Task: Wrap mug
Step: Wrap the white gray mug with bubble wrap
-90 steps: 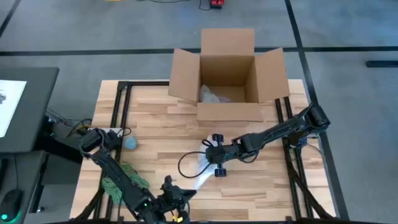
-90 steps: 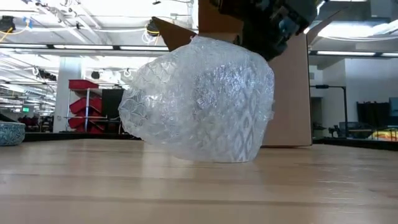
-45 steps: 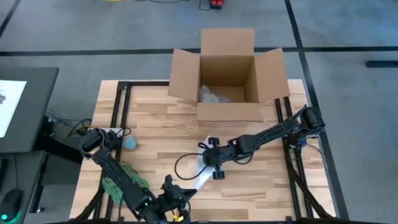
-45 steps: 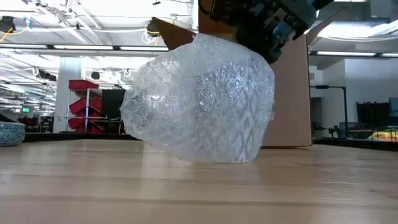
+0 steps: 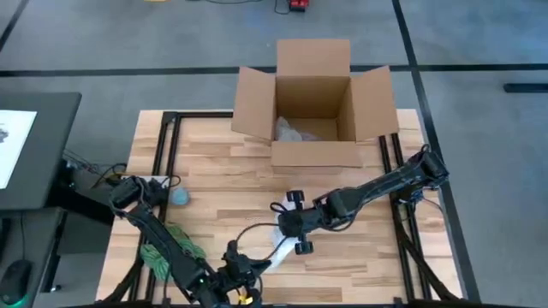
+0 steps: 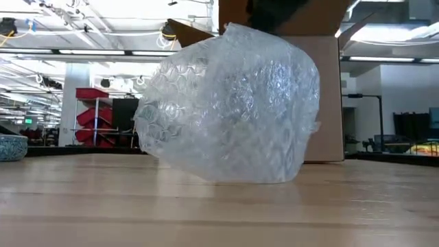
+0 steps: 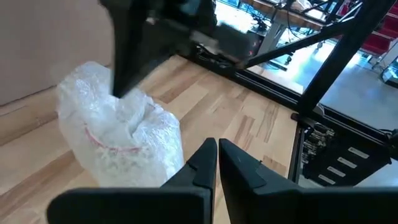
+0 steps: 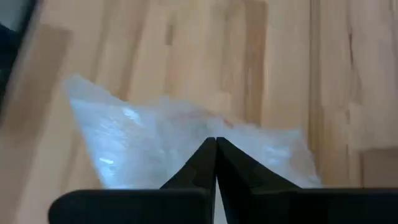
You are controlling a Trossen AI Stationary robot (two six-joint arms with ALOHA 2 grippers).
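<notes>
While the bundle (image 6: 226, 110) sits on the table (image 5: 214, 171), the right gripper (image 5: 289, 224) hangs right over it.
The bubble-wrapped mug lies near the table's front middle, before the open box (image 5: 313, 103). Right fingers (image 8: 214, 155) are pressed together above the wrap, gripping nothing visible. The left gripper (image 7: 216, 155), also closed and empty, waits at the front edge, near the bundle.
</notes>
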